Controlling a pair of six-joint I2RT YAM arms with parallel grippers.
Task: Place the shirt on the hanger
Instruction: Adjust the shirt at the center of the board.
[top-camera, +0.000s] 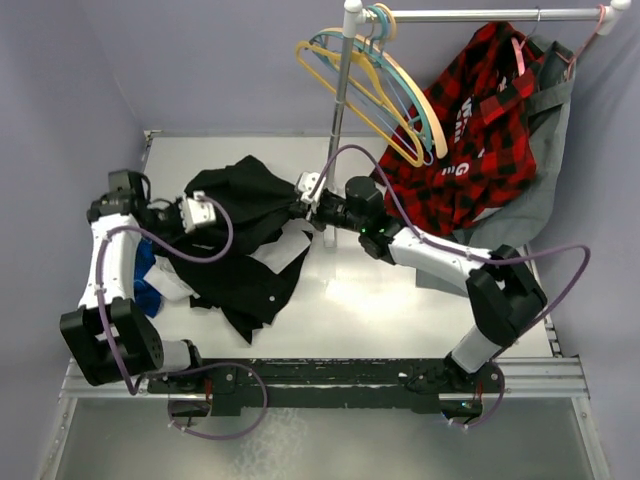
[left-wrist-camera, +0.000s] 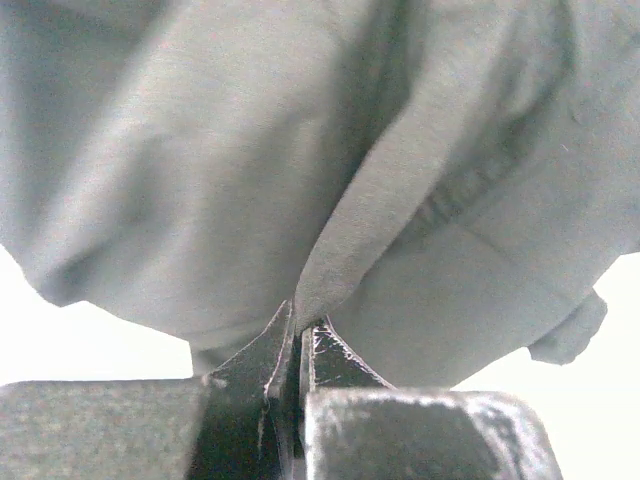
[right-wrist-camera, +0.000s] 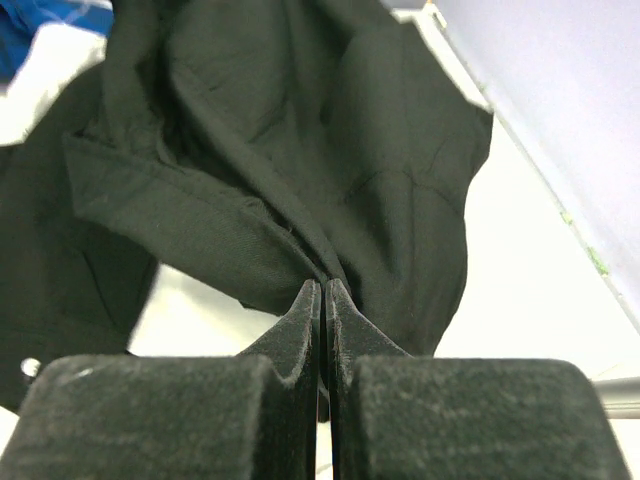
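Observation:
The black shirt (top-camera: 250, 220) lies bunched on the table's left half, pulled up between both arms. My left gripper (top-camera: 226, 220) is shut on a fold at its left side; in the left wrist view the fingertips (left-wrist-camera: 300, 322) pinch a ridge of the shirt (left-wrist-camera: 250, 150). My right gripper (top-camera: 298, 207) is shut on the shirt's right edge, and in the right wrist view its jaws (right-wrist-camera: 323, 290) meet on a crease of the shirt (right-wrist-camera: 300, 150). The tan hanger (top-camera: 428, 112) hangs from the rail at the back, well away from both grippers.
A thin yellow hanger (top-camera: 345, 90) and a teal one (top-camera: 372, 62) hang beside the tan hanger on the rack pole (top-camera: 343, 95). A red plaid shirt (top-camera: 470, 130) and a grey garment (top-camera: 548, 150) hang at the right. White cloth (top-camera: 285, 248) and blue cloth (top-camera: 146, 280) lie by the shirt.

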